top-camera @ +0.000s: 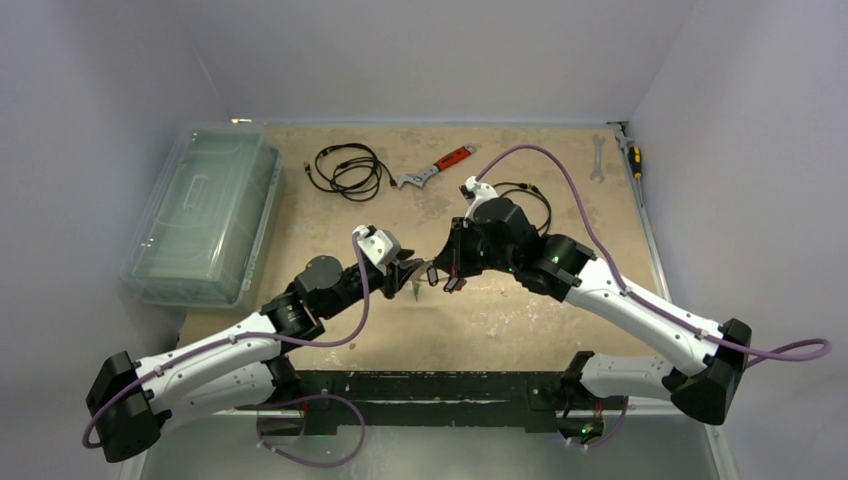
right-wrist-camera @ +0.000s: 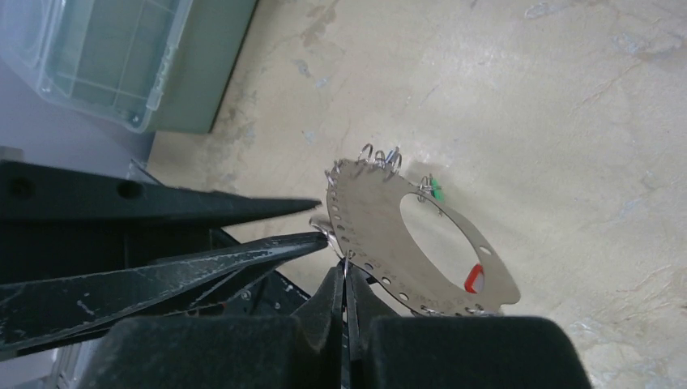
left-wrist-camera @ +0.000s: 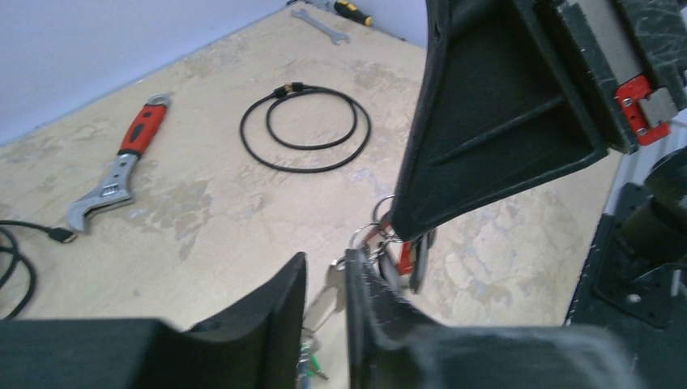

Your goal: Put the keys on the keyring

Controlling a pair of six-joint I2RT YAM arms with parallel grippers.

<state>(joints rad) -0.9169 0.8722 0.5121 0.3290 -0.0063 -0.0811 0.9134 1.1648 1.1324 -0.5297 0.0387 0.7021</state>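
Note:
The keyring (right-wrist-camera: pixel 381 235) is a flat grey metal hoop with small holes along its edge. My right gripper (right-wrist-camera: pixel 346 271) is shut on its near edge and holds it upright above the table. Small wire rings (right-wrist-camera: pixel 378 158), a green tag (right-wrist-camera: pixel 436 188) and a red tag (right-wrist-camera: pixel 475 277) hang on it. My left gripper (left-wrist-camera: pixel 326 258) meets it from the left, jaws narrow around its edge. Green and blue tags (left-wrist-camera: pixel 312 361) dangle from the keyring. In the top view both grippers (top-camera: pixel 412 272) (top-camera: pixel 442 270) touch tip to tip at mid-table.
A clear plastic bin (top-camera: pixel 200 215) stands at the left. A black cable coil (top-camera: pixel 345 170) and a red-handled adjustable wrench (top-camera: pixel 437 167) lie at the back. A second cable loop (left-wrist-camera: pixel 312 126) lies behind the right arm. A spanner (top-camera: pixel 598 158) and a screwdriver (top-camera: pixel 632 155) lie at the far right.

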